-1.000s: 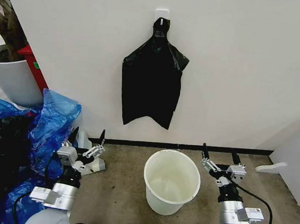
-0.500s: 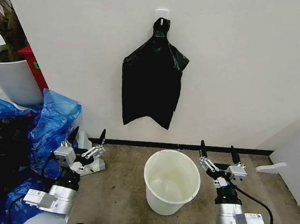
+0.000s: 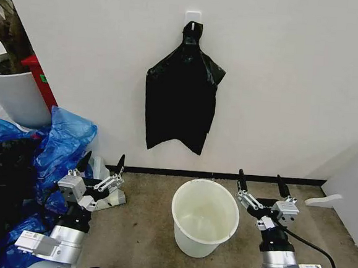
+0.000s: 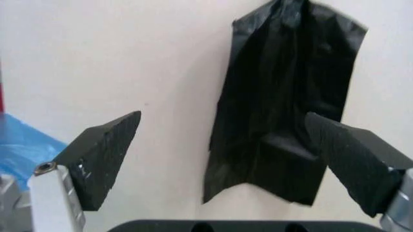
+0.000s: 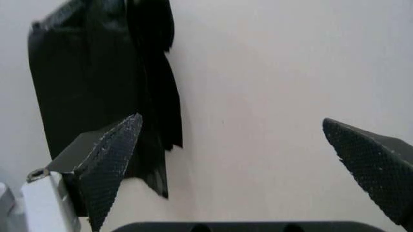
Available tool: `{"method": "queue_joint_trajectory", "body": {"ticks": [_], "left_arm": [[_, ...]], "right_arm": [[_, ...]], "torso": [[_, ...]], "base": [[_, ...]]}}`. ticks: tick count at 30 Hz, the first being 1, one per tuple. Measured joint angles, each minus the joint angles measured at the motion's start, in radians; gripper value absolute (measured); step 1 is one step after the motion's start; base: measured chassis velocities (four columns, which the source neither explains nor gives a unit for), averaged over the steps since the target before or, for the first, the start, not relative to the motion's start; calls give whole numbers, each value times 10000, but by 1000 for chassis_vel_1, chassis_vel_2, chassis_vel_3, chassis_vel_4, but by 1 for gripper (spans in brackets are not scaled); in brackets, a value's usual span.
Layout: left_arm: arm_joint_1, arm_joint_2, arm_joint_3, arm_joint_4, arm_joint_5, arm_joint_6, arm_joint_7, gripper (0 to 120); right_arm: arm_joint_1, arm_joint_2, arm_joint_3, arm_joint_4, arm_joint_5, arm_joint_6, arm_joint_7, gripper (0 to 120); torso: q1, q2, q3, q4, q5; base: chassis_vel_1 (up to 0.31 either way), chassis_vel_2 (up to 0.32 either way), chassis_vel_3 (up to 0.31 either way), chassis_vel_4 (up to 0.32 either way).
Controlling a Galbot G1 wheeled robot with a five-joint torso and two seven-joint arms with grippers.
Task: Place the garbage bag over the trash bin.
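Observation:
A bunch of glossy black bags [image 3: 181, 103] hangs from a white hook [image 3: 192, 16] high on the wall; the single garbage bag cannot be told apart within it. The cream-white trash bin [image 3: 186, 240] stands upright on the floor below, with nothing in it. My left gripper [image 3: 103, 164] is open to the bin's left, my right gripper [image 3: 260, 181] open to its right, both low and pointing up at the wall. The left wrist view shows the bunch [image 4: 284, 96] beyond the open left gripper [image 4: 223, 116]. The right wrist view has the bunch [image 5: 96, 87] beside the open right gripper [image 5: 232, 120].
Blue plastic bags [image 3: 60, 143] and dark bags are heaped at the left, under a big white plant pot [image 3: 17, 96] and a red object [image 3: 40, 79]. A small white box [image 3: 109, 197] sits by my left gripper. White furniture [image 3: 355, 185] stands at the right.
Both arms have drawn back and slightly outward: the left gripper rose up-left, the right gripper shifted a little up-right. Bags and bin have not moved.

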Motion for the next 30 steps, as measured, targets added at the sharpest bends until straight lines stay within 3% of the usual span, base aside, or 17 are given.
{"method": "queue_joint_trajectory", "body": {"ticks": [8, 17, 23, 28, 30], "left_arm": [[246, 306, -608, 628, -384, -8, 96, 100], [422, -46, -429, 801, -345, 157, 96, 100], [431, -122, -457, 537, -405, 170, 85, 100], [250, 28, -403, 337, -472, 219, 72, 100], [-121, 446, -145, 342, -668, 447, -1, 100]], "right_arm": [[-257, -118, 256, -240, 690, -233, -117, 100], [-345, 53, 297, -418, 1262, -128, -404, 100], [217, -140, -271, 151, 2737, -932, 184, 100], [1589, -797, -1409, 344, 4717, -1417, 1310, 100], [1823, -1042, -1884, 503, 5319, -1436, 1410, 100]], "torso": [[1, 0, 0, -1, 0], [1, 0, 0, -1, 0], [1, 0, 0, -1, -1], [1, 0, 1, 8, 4], [1, 0, 0, -8, -2]], "base": [[0, 0, 0, 0], [0, 0, 0, 0], [0, 0, 0, 0], [0, 0, 0, 0], [0, 0, 0, 0]]}}
